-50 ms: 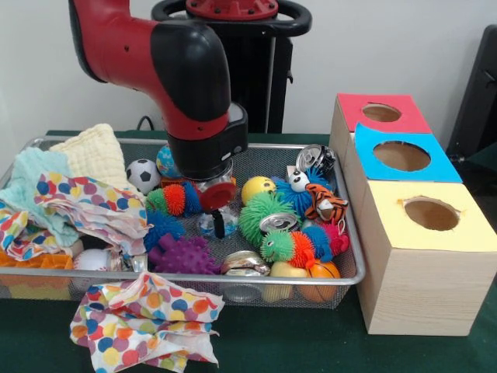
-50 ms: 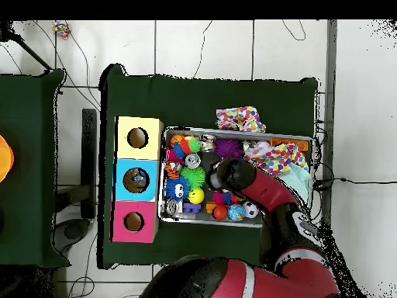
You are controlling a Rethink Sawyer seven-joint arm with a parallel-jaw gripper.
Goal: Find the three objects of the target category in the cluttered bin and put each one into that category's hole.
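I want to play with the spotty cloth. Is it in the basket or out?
One polka-dot cloth is out, crumpled on the green table in front of the wire bin. Another spotty cloth lies inside the bin.

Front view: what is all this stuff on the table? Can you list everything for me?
Wire mesh bin: one, silver, on the green table.
Wooden boxes with round holes: three in a row beside the bin; yellow top nearest, blue top middle, red top farthest.
Polka-dot cloths: one on the table before the bin, one inside.
Plain cloths: pale yellow and mint, at the bin's cloth end.
Spiky rubber balls: several; purple, green, blue.
Small soccer ball: one, black and white.
Yellow ball: one.
Metal cans: at least two, silver.
Toy tiger: one, orange striped.
Robot arm: red and black, reaching into the bin; gripper among the toys.
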